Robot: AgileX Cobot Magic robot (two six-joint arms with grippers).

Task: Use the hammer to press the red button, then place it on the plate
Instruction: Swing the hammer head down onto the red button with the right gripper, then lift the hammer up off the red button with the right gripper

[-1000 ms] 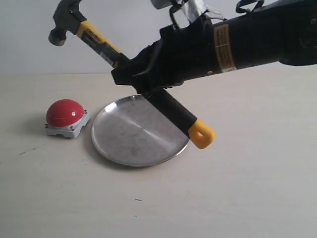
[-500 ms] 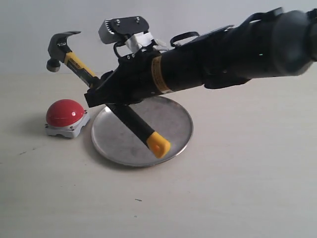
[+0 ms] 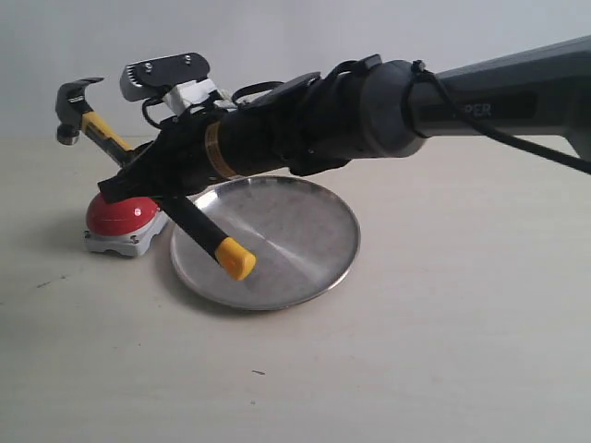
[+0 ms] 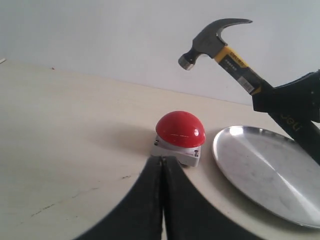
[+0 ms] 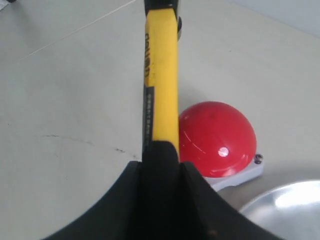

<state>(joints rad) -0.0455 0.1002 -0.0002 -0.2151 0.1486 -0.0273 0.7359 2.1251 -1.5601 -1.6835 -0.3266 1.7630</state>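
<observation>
Table [image 3: 416, 369]: a pale tabletop is spread across the whole near part of the scene.
Left gripper [image 4: 161, 162]: it is seen only in its own wrist view, on the near side of the button. Its two black fingers are pressed together with nothing between them.
Plate [image 3: 286, 240]: a round silver plate is laid flat near the middle of the table, just right of the button. Nothing rests on it.
Hammer [image 3: 199, 226]: it is held in the air at a slant. Its yellow end is hung low over the near-left part of the plate, and its dark head is raised high to the far left.
Red button [image 3: 118, 214]: a glossy red dome on a light-grey base is set at the left. It is partly hidden behind the arm, and the hammer's head is well clear of it.
Right gripper [image 5: 160, 165]: it is reached across from the right and is clenched around the handle's middle.
Step in hand: the press appears not yet made; the head is being lined up over the dome.
Next move: the head should be lowered squarely onto the dome's top, with the yellow end kept off the plate's rim.
</observation>
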